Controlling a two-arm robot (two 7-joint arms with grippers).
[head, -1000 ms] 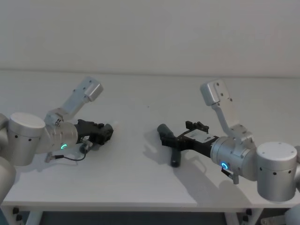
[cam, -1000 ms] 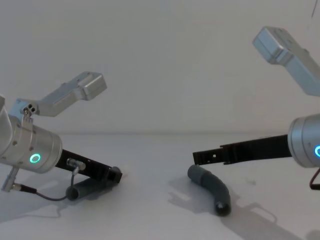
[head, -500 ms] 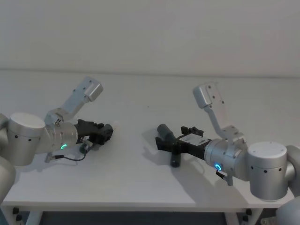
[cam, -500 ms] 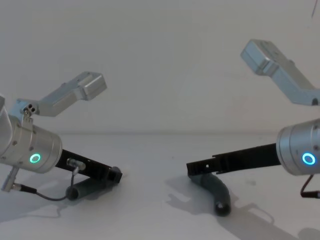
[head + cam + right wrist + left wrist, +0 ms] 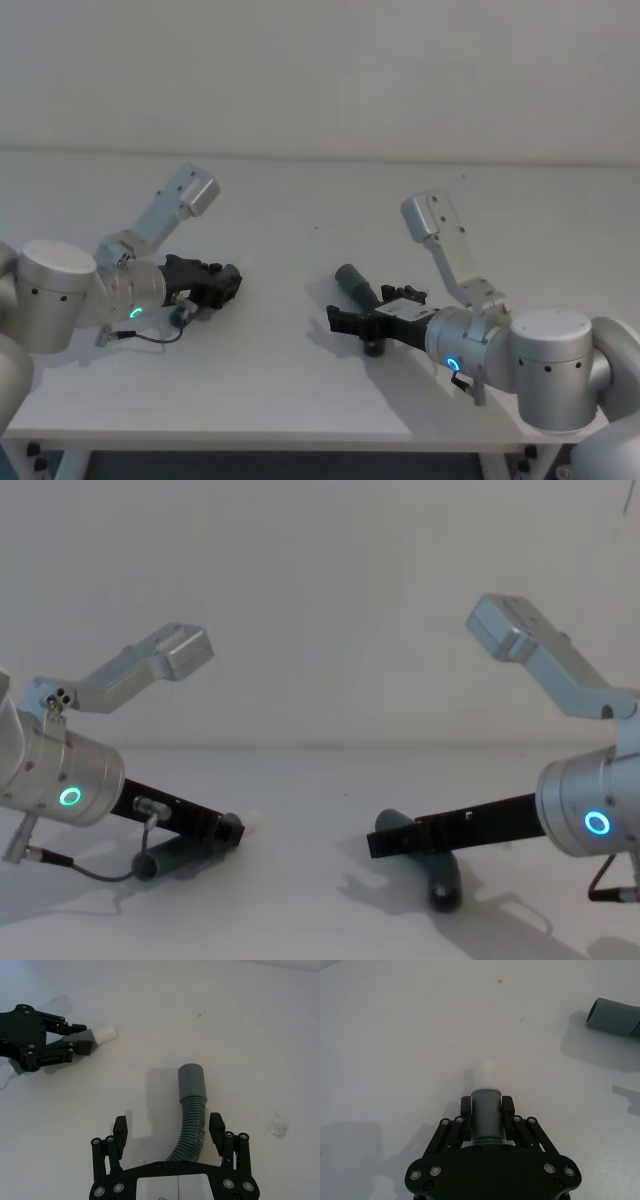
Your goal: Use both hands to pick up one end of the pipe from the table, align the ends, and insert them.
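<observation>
- The left gripper [image 5: 486,1105] is clamped on the grey body of one hose piece [image 5: 485,1122], low over the table [image 5: 300,190] on the robot's left. The narrow pale end [image 5: 485,1071] juts past the fingertips.
- The right gripper [image 5: 168,1126] is spread wide and straddles the ribbed middle of the other hose piece [image 5: 193,1122], which lies on the table. Its wide cuff [image 5: 191,1080] points away from the wrist.
- Handling, as a judgement: the pieces are light. The ribs probably flex and the cuffs are stiffer, so take hold just behind the cuff.
- Change: one second ago the right gripper stood higher above the piece. It has since descended around it. The left gripper is unchanged.
</observation>
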